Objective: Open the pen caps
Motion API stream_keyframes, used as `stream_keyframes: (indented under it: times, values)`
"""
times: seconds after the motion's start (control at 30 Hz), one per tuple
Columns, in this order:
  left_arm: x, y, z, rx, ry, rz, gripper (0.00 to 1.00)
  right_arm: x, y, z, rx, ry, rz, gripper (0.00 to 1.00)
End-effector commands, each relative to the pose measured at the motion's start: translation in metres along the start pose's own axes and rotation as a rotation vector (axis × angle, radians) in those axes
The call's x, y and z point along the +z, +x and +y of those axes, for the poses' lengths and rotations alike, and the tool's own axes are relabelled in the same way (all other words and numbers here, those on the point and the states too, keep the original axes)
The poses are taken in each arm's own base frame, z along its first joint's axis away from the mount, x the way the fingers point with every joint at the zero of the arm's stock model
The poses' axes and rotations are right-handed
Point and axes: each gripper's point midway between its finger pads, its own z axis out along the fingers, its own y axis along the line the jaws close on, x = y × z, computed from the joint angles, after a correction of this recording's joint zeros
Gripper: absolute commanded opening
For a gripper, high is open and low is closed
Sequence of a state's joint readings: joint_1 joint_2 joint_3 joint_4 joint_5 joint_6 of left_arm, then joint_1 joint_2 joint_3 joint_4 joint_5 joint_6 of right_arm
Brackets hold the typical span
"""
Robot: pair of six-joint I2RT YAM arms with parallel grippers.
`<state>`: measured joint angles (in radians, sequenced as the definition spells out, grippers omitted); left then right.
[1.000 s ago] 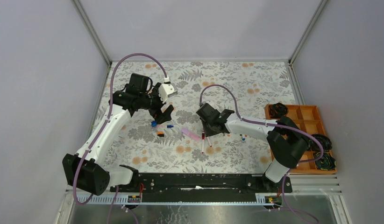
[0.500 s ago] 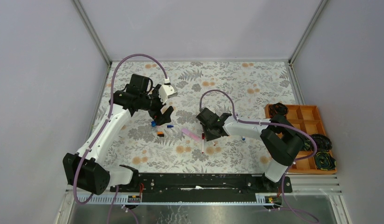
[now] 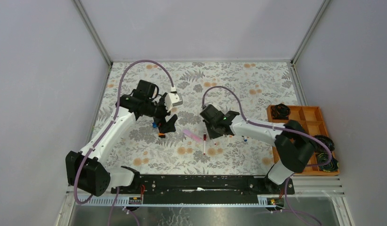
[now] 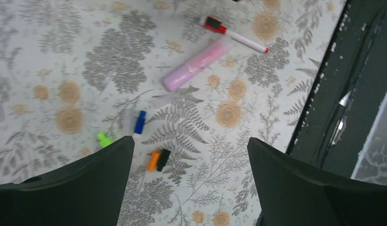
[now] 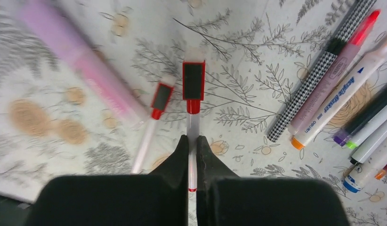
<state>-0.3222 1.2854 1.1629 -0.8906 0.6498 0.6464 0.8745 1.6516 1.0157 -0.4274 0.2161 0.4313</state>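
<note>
Right gripper (image 5: 192,141) is clenched on the slim white barrel of a red pen (image 5: 192,123), mid-table on the floral tablecloth (image 3: 257,80). Its blocky red cap (image 5: 193,80), black-faced, is not yet off and sits just beyond the fingertips. Step in hand, I judge, is securing the barrel. Next, the cap needs a straight pull. Farther off, the left gripper (image 4: 190,140) hangs spread wide and empty above stubby, glossy loose caps (image 4: 154,160).

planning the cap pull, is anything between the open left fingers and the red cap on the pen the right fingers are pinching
Yes: the pink marker lies flat between the left fingers and the red cap of the pen held in the right fingers. It lies low, so a raised approach would probably clear it.
</note>
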Motion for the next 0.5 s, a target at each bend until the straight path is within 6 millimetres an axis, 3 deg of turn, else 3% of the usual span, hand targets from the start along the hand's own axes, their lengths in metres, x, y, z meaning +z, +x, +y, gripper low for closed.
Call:
stream_keyframes:
  times: [0.0, 0.13, 0.23, 0.33, 0.47]
  values:
    - [0.012, 0.004, -0.024, 0.053, 0.103, -0.007, 0.99, -0.064, -0.041, 0.027, 0.024, -0.275, -0.091, 0.00]
    - [0.012, -0.005, -0.039, 0.122, 0.170, -0.045, 0.98, -0.114, -0.042, 0.064, 0.029, -0.680, -0.042, 0.00]
    - [0.016, -0.009, -0.052, 0.185, 0.224, -0.064, 0.99, -0.143, -0.036, 0.083, -0.020, -0.858, 0.019, 0.00]
    - [0.018, -0.008, -0.062, 0.238, 0.263, -0.062, 0.99, -0.162, -0.028, 0.098, -0.055, -1.002, 0.101, 0.00]
    - [0.017, -0.013, -0.065, 0.263, 0.284, -0.083, 0.98, -0.172, -0.025, 0.108, -0.072, -1.107, 0.163, 0.00]
